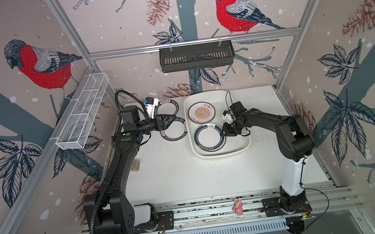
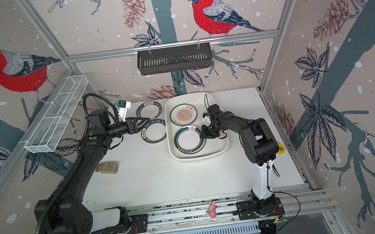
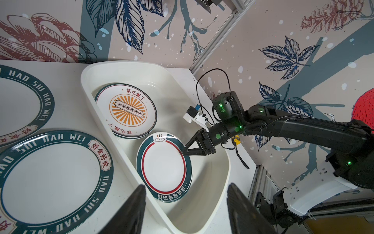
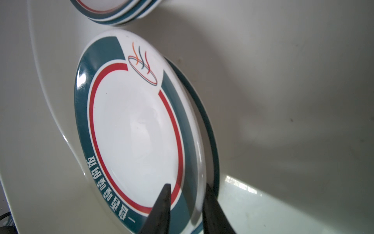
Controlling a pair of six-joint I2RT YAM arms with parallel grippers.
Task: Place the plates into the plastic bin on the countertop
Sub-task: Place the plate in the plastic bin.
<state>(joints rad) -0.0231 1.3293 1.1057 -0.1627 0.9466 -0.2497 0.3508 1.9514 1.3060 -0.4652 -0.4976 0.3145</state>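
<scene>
Plates [image 2: 189, 137] in plastic bin [image 1: 240, 145]: red-ringed plate [image 4: 137, 125] atop one stack, sunburst plate [image 1: 201, 112] atop another. Two lettered plates [image 1: 174, 131] lie left of it on speckled white desk [image 1: 188, 175] (left arm [image 1: 115, 169] overhangs them); jar [image 2: 107, 167] well aside. Bird-print walls [image 1: 265, 5]. Left claw [image 1: 172, 120] spread, empty. Right claw [image 4: 187, 188] straddles red-ringed plate's rim; I can't tell if it's gripping.

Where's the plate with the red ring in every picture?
In a top view: the red-ring plate lies in the near half of the plastic bin.
In a top view: same spot, nearer than the sunburst plate.
Left wrist: in the bin, beside the sunburst plate, at.
Right wrist: it fills much of the picture.
Shared landmark: the right gripper, fingers straddling the plate's rim in every view.
</scene>
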